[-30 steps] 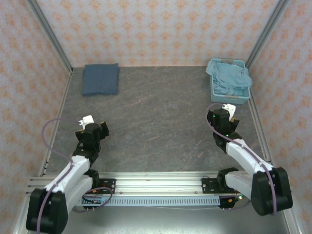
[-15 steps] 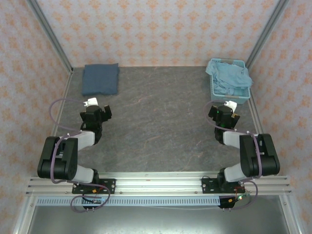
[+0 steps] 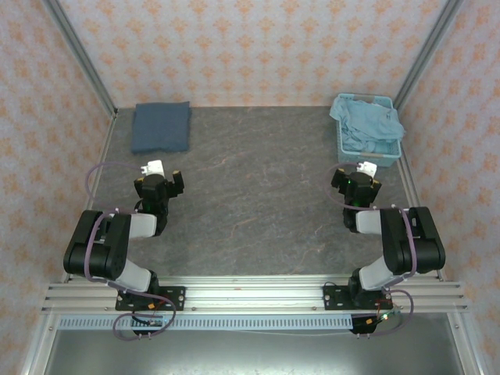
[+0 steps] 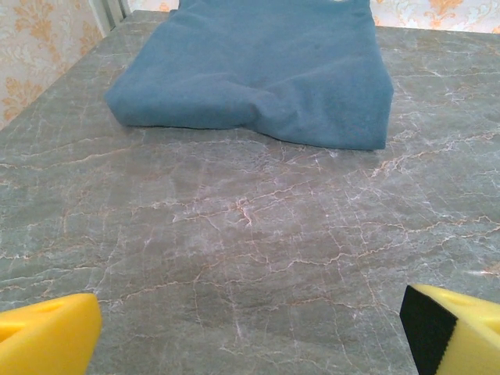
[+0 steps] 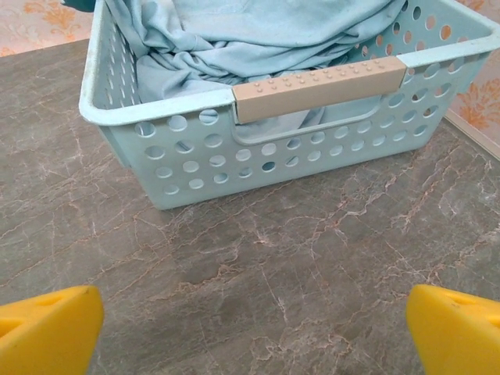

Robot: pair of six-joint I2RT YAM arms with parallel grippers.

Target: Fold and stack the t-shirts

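Note:
A folded dark slate-blue t-shirt (image 3: 161,126) lies flat at the table's back left; the left wrist view has it just ahead (image 4: 258,70). A crumpled pale sky-blue t-shirt (image 3: 369,123) spills out of the basket at the back right, its folds close ahead in the right wrist view (image 5: 258,35). My left gripper (image 3: 160,181) is open over bare table, short of the dark shirt, yellow fingertips (image 4: 47,336) wide apart. My right gripper (image 3: 359,181) is open just in front of the basket, nothing between its fingertips (image 5: 453,332).
The light blue perforated plastic basket (image 3: 388,152) stands at the back right near the wall, its near wall and tan handle (image 5: 320,87) facing the right gripper. Patterned walls with metal posts enclose the grey marble table (image 3: 258,195) on three sides.
Both arms have swung forward at the elbows, and both grippers have moved slightly away from the bases toward the back. Both stay open. The shirts and basket have not moved.

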